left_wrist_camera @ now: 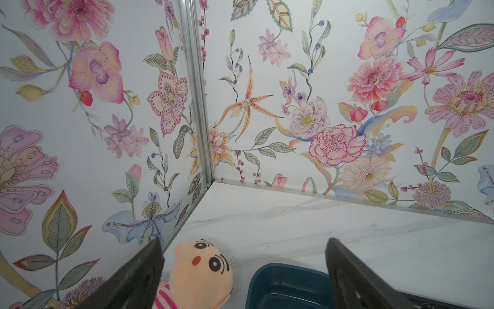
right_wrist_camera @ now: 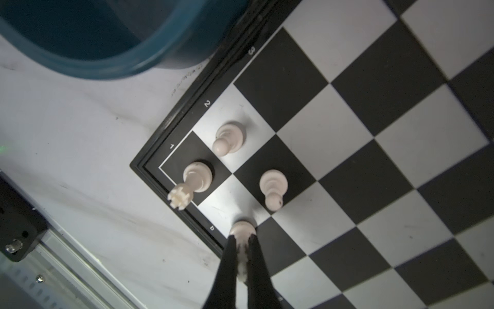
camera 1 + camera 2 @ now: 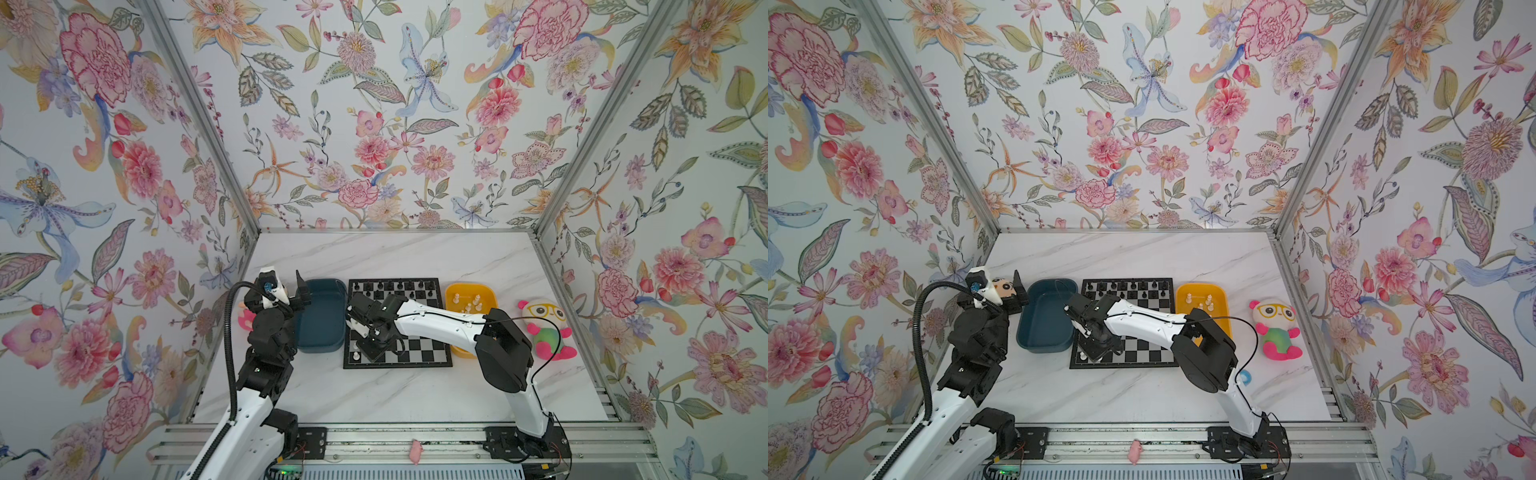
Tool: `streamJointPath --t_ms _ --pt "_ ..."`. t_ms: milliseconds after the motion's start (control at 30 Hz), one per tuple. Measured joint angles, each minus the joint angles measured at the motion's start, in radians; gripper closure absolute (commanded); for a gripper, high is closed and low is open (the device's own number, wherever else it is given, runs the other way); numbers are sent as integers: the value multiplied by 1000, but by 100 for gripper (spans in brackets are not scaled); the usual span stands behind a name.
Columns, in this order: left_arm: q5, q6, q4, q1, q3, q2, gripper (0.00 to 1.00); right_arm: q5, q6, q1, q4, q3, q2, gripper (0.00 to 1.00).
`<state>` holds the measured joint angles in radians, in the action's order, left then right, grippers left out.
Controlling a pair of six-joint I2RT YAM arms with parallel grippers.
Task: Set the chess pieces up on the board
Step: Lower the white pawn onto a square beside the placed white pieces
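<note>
The board (image 3: 419, 345) lies mid-table, between the two trays. In the right wrist view, a white rook (image 2: 196, 178) stands on the board's (image 2: 347, 133) corner square, with two white pawns (image 2: 230, 137) (image 2: 273, 186) on squares beside it. My right gripper (image 2: 242, 242) is shut on another white chess piece (image 2: 242, 230), held low over the silvery edge square next to the rook. In a top view this gripper (image 3: 372, 347) is at the board's near left corner. Several white pieces (image 3: 473, 303) lie in the yellow tray (image 3: 492, 297). My left gripper (image 1: 244, 240) is open, raised and empty.
A dark teal tray (image 3: 322, 316) lies left of the board, close to the right gripper. Black chessmen (image 3: 399, 286) fill the board's far rows. A panda plush (image 3: 544, 328) sits right of the yellow tray. An orange plush (image 1: 203, 270) lies by the left wall.
</note>
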<state>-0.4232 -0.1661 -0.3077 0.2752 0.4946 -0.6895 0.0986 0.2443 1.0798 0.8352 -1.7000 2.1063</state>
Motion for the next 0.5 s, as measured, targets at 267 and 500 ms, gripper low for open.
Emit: streamJointPath --t_ms 267,500 --pt "0 0 0 0 -6 0 4 8 0 1 -11 0 2 100" --pt "0 -3 0 0 -9 0 4 16 0 6 -12 -1 5 100"
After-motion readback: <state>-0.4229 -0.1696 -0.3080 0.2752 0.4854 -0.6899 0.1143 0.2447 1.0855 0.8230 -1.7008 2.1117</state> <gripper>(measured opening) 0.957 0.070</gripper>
